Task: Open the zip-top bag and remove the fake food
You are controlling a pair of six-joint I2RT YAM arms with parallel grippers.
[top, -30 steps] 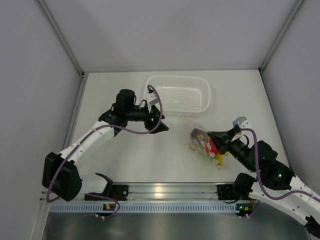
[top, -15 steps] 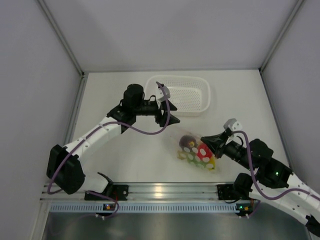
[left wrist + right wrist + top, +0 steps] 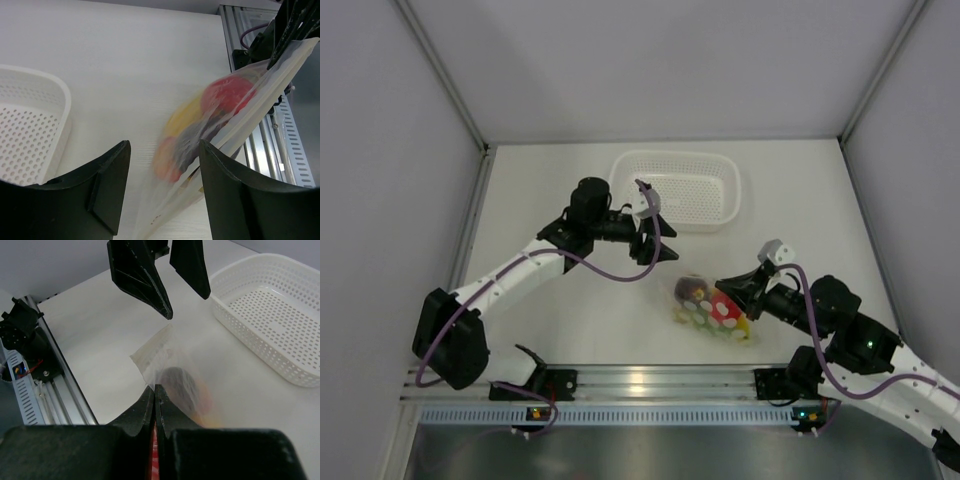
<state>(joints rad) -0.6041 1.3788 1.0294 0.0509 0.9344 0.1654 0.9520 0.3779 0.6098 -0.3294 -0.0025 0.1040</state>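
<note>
The clear dotted zip-top bag (image 3: 705,304) hangs just above the table's front middle, with the fake food inside: a dark maroon fruit (image 3: 694,289), a red tomato (image 3: 725,308), green and yellow pieces. My right gripper (image 3: 722,288) is shut on the bag's right edge; in the right wrist view its jaws pinch the plastic (image 3: 165,360). My left gripper (image 3: 665,243) is open just up-left of the bag, not touching it. In the left wrist view the bag (image 3: 210,120) lies beyond the open fingers (image 3: 107,185), blurred.
A white perforated basket (image 3: 722,180) stands at the back centre, also in the right wrist view (image 3: 280,305) and the left wrist view (image 3: 27,115). An aluminium rail (image 3: 650,382) runs along the near edge. Grey walls close in the table.
My right gripper has carried the bag leftward and a little forward. My left gripper has swung right toward the bag, staying open.
</note>
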